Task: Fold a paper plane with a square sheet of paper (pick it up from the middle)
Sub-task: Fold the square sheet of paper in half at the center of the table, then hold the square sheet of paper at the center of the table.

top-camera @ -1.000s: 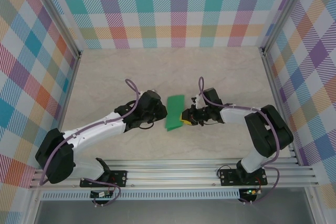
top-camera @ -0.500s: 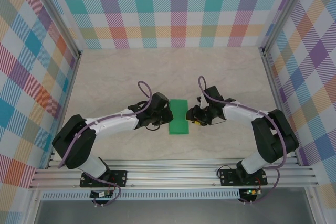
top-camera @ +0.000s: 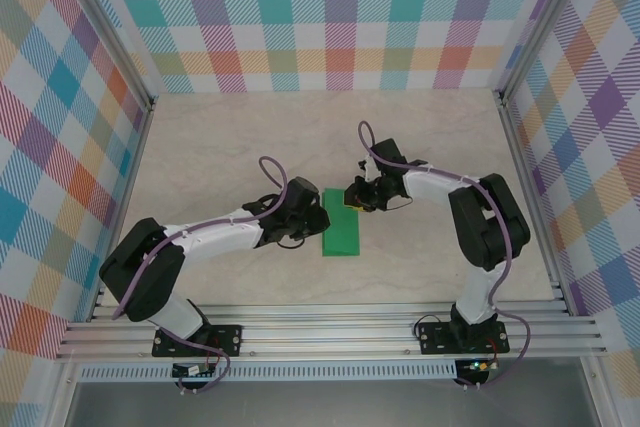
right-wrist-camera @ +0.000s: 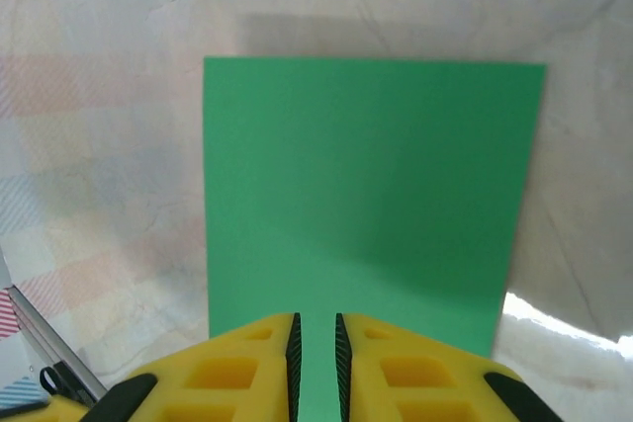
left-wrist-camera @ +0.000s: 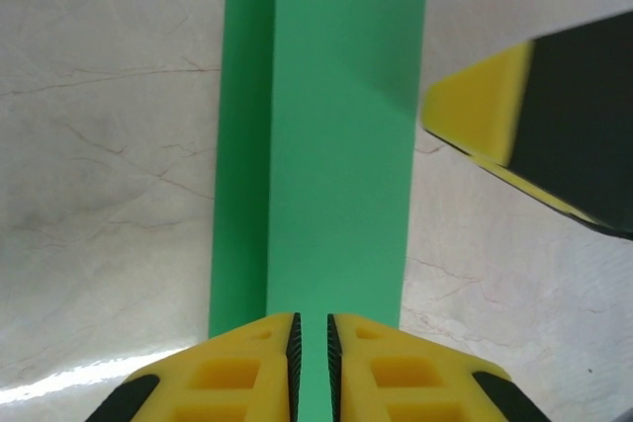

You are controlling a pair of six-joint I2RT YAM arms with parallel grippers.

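The square sheet of paper [top-camera: 342,232] lies flat on the table, folded into a bright green rectangle. In the left wrist view the paper [left-wrist-camera: 326,145] has its top layer set off to the right, so a strip of the lower layer shows on the left. My left gripper [top-camera: 320,220] sits at the paper's left edge, its jaws shut to a thin slit over the green [left-wrist-camera: 312,321]. My right gripper [top-camera: 350,197] is at the far right corner, also shut to a slit above the paper [right-wrist-camera: 366,185]. One right finger [left-wrist-camera: 475,111] shows in the left wrist view.
Pale marbled tabletop [top-camera: 220,147] surrounds the paper, with checked walls on three sides and a metal rail [top-camera: 330,322] along the near edge. Both arms reach in from the rail and meet at the middle.
The paper, tilted up a second ago, now lies flat. My right gripper has shifted toward the far end of the paper. The left gripper has moved down at the paper's left edge.
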